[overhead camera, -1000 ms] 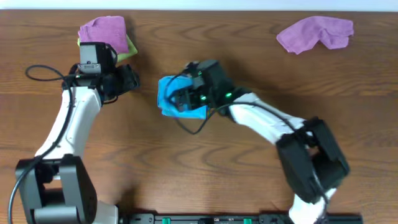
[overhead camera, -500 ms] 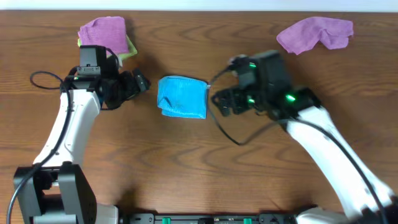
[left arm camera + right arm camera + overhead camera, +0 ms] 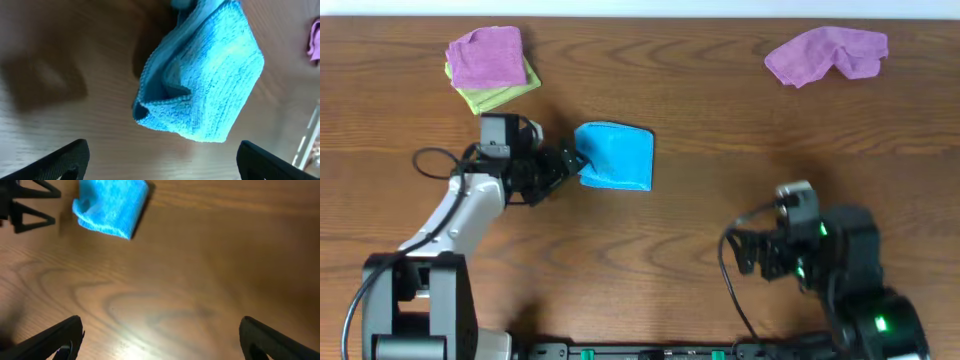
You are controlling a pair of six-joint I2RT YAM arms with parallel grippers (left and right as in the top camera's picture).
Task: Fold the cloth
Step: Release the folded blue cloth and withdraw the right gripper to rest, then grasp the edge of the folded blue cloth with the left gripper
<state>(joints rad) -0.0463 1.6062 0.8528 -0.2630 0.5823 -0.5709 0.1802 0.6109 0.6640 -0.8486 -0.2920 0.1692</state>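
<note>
Overhead view: I see the blue cloth (image 3: 615, 155) lying as a folded pad on the table (image 3: 720, 180), just ahead of the left gripper (image 3: 568, 163).
Left gripper: its fingers (image 3: 70, 157) are spread wide and hold nothing. The cloth's near edge sits just beyond the tips, in line with the gap. I cannot tell whether they touch it.
Why there: I judge it is lined up on the loose, layered edge, where a pinch would catch the plies.
Right gripper (image 3: 748, 252): also wide and empty, with the cloth well ahead and toward its left. I read that as keeping clear of the left arm.
Cloth shape: 1 corner gapes open in the left wrist view, so the fold is not flat.
Other cloths: a pink cloth (image 3: 485, 52) on a yellow-green cloth (image 3: 495, 98), and a second pink cloth (image 3: 825, 52), lie well beyond both grippers.
</note>
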